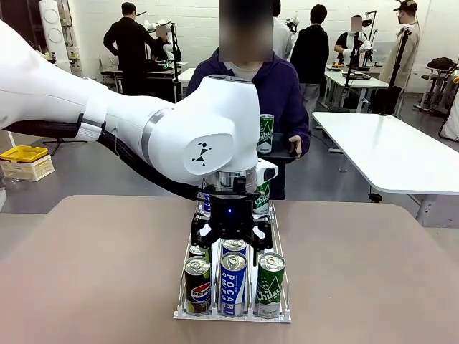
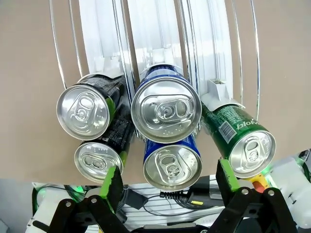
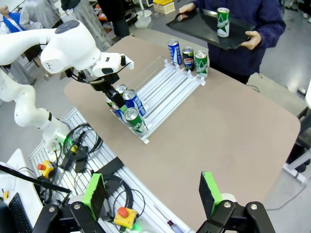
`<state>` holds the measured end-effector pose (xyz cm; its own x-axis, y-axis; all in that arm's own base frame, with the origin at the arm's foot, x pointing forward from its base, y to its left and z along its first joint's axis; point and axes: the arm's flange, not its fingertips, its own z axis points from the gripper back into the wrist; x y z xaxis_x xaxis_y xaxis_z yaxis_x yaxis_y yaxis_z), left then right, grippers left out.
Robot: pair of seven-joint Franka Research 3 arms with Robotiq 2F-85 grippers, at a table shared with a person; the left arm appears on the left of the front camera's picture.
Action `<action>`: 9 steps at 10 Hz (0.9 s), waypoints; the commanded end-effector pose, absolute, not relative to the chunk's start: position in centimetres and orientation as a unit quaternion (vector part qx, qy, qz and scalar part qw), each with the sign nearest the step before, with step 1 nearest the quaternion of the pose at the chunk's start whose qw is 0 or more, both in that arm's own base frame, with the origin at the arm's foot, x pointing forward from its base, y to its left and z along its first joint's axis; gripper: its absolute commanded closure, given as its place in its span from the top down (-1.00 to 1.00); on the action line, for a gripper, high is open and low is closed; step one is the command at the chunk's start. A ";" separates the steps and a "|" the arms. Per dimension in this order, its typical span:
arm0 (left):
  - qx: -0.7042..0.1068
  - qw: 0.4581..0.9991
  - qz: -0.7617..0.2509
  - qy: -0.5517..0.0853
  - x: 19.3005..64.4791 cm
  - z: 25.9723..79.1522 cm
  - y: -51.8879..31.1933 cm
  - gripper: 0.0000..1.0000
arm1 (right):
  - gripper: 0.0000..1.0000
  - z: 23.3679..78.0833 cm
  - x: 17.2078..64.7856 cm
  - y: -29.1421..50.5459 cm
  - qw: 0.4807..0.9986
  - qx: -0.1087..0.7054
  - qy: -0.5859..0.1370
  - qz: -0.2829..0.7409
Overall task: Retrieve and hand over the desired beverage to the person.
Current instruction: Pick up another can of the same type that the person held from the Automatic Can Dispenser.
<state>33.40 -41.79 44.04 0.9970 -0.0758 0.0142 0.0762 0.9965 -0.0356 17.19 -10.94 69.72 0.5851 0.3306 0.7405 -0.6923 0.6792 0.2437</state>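
Hovering over the near end of a clear plastic and wire three-lane rack [image 1: 233, 316], the left pincer [image 1: 233, 240] hung with its green-padded fingers spread wide, gripping nothing. It was low above the second row of cans and not touching them. At the rack's near end stood a dark Pepsi can [image 1: 197, 283], a blue Pocari can [image 1: 233, 283] and a green Chilsung can [image 1: 270, 285], side by side, one to a lane. In the left wrist view the left pincer [image 2: 169, 182] framed the middle lane, where two blue cans showed their silver tops [image 2: 166, 110], with dark cans in the lane to one side and a green one tilted in the other. Three more cans [image 3: 188, 58] stood at the rack's far end, near the person.

The rack rested on a brown rectangular surface [image 1: 373, 272]. Beyond its far edge stood the person in a dark navy-purple hooded jacket [image 1: 283, 86], holding a flat black tray [image 3: 209, 31] in both hands, with a single upright green can on the tray [image 3: 223, 22].

The right pincer [image 3: 152, 193] was also open and empty, held high over the robot's side of the surface, well apart from the rack
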 end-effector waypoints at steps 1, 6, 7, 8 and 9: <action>-0.015 1.000 -0.021 -0.011 33.4 43.6 -42.5 1.00 | 1.00 69.8 17.2 -11.0 0.846 0.270 -0.341 0.307; -0.019 0.999 -0.032 -0.019 33.2 43.5 -42.3 -0.16 | 1.00 69.8 17.2 -11.0 0.846 0.270 -0.341 0.307; -0.018 0.999 -0.032 -0.017 33.3 43.5 -42.3 -0.47 | 1.00 69.8 17.2 -11.0 0.846 0.270 -0.341 0.307; -0.017 0.999 -0.032 -0.014 33.3 43.5 -42.4 -1.00 | 1.00 69.8 17.2 -11.0 0.846 0.270 -0.341 0.307; -0.015 0.999 -0.035 -0.012 33.2 43.4 -42.4 -1.00 | 1.00 69.8 17.2 -11.0 0.846 0.270 -0.341 0.307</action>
